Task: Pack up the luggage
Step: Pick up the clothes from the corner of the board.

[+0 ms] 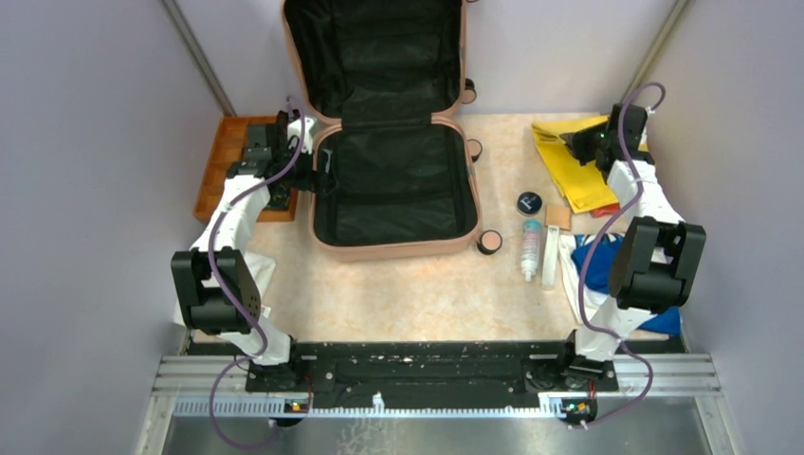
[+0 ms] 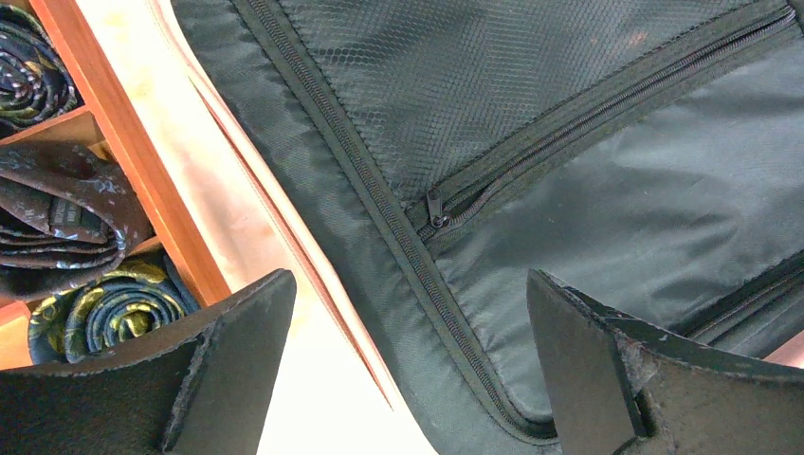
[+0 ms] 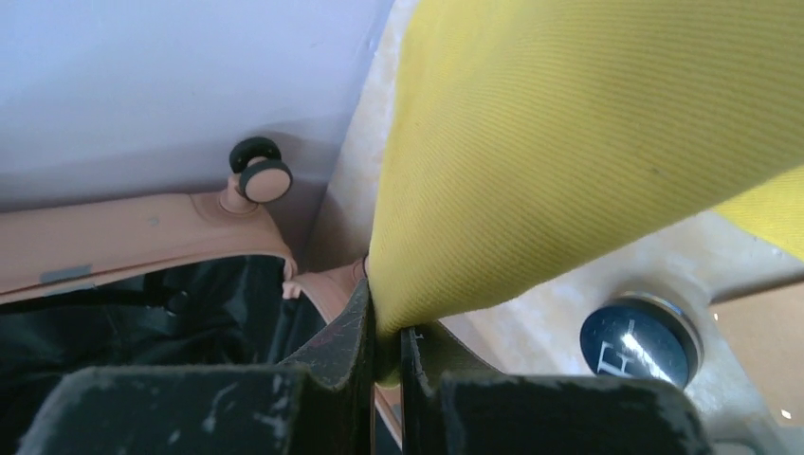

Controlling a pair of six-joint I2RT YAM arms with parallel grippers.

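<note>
The luggage [image 1: 398, 248] lies open at the table's [image 1: 417, 303] far edge, lid standing up behind. Its shell looks stiff and slick (lining soft), so the lid's rim seems the best hold. The left gripper [image 2: 408, 318] hangs spread over its left rim; the right gripper [image 3: 387, 346] pinches a yellow cloth [image 3: 588, 142] near the far right corner.

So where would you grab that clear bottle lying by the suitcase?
Around its middle, from straight above, closing across its width: the clear bottle lies flat on the table, nozzle pointing to the near edge. The white tube lies close beside it, so room there looks tight.
</note>
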